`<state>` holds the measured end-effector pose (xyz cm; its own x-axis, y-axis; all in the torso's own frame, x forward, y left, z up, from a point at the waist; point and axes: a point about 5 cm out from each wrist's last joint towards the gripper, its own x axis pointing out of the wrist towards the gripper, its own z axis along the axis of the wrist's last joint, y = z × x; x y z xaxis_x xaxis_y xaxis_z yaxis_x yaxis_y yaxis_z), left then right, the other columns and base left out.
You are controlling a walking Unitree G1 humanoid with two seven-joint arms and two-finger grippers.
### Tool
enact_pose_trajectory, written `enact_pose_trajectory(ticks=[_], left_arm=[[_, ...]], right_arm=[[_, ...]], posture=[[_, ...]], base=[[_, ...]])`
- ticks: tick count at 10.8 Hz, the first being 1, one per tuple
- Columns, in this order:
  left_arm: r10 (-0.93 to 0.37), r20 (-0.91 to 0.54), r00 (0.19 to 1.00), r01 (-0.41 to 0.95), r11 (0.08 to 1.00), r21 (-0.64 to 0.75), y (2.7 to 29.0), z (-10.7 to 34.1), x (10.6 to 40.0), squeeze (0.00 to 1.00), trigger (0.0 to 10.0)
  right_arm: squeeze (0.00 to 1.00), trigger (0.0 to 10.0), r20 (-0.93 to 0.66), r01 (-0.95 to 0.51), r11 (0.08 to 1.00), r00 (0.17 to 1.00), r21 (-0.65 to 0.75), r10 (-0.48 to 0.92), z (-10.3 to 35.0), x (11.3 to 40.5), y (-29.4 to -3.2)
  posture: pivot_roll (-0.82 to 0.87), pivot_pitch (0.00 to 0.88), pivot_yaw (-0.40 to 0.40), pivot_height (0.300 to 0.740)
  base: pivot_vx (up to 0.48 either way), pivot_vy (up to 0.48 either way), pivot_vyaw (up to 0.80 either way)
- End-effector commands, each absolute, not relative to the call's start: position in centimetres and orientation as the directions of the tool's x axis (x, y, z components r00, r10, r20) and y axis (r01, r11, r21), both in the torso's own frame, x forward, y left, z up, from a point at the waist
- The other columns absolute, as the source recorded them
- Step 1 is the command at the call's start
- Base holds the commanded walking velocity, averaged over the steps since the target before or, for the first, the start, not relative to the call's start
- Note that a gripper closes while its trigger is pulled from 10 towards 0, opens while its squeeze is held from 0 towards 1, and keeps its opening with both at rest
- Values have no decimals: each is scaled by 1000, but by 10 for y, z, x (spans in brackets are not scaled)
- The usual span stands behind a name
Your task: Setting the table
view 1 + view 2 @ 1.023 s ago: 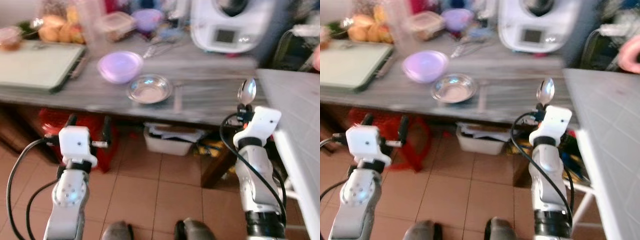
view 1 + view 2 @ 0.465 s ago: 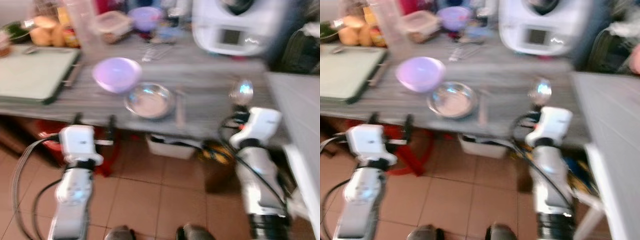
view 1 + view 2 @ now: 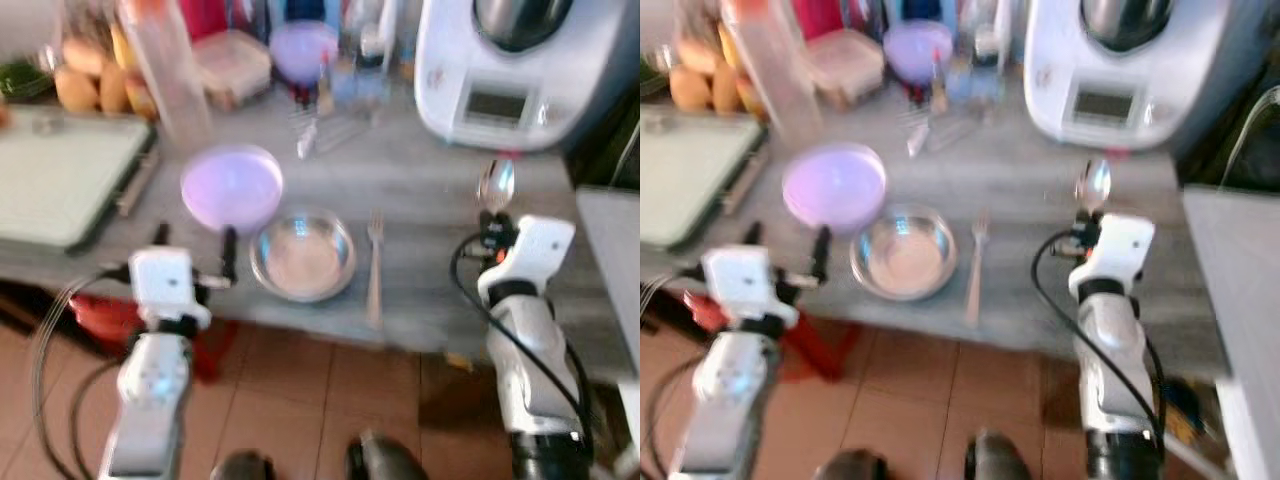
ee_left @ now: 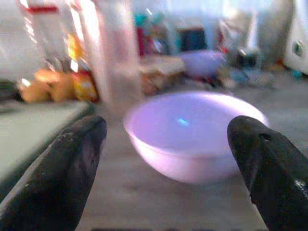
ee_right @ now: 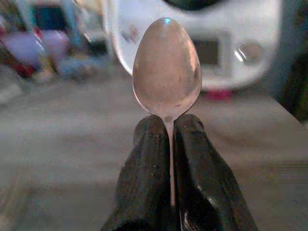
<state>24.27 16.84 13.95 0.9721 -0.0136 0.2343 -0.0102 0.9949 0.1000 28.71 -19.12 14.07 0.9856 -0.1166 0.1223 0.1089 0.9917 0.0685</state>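
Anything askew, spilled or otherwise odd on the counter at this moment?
Nothing stands out. The steel bowl, fork and purple bowl sit flat on the counter; the right gripper holds the spoon upright, and the left gripper is open.

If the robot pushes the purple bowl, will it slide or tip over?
The round purple plastic bowl would probably slide: it sits upright and low on the smooth grey table. It looks light, so a gentle nudge from the open left claw likely suffices. A push high on its rim might rock it.
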Motion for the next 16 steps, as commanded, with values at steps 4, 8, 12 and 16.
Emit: enact_pose_trajectory(ticks=[4, 8, 12, 16], left_arm=[[-39, 188, 981, 14, 991, 133, 173, 132, 233, 0, 10000], [-88, 160, 983, 62, 984, 166, 180, 129, 228, 0, 10000], [-104, 165, 981, 82, 988, 134, 170, 128, 232, 0, 10000], [-102, 163, 981, 82, 989, 122, 168, 126, 232, 0, 10000]], right_arm=[[0, 10000, 22, 96, 982, 995, 165, -101, 126, 284, -180], [0, 10000, -97, 35, 963, 995, 269, -9, 113, 264, -164], [0, 10000, -199, 72, 907, 980, 415, 13, 111, 264, -165], [0, 10000, -312, 49, 917, 946, 395, 84, 105, 265, -158]], posture=[[49, 161, -6, 740], [46, 169, -1, 740], [34, 165, -12, 740], [31, 163, -31, 740]], base=[[0, 0, 0], [0, 0, 0], [0, 0, 0], [0, 0, 0]])
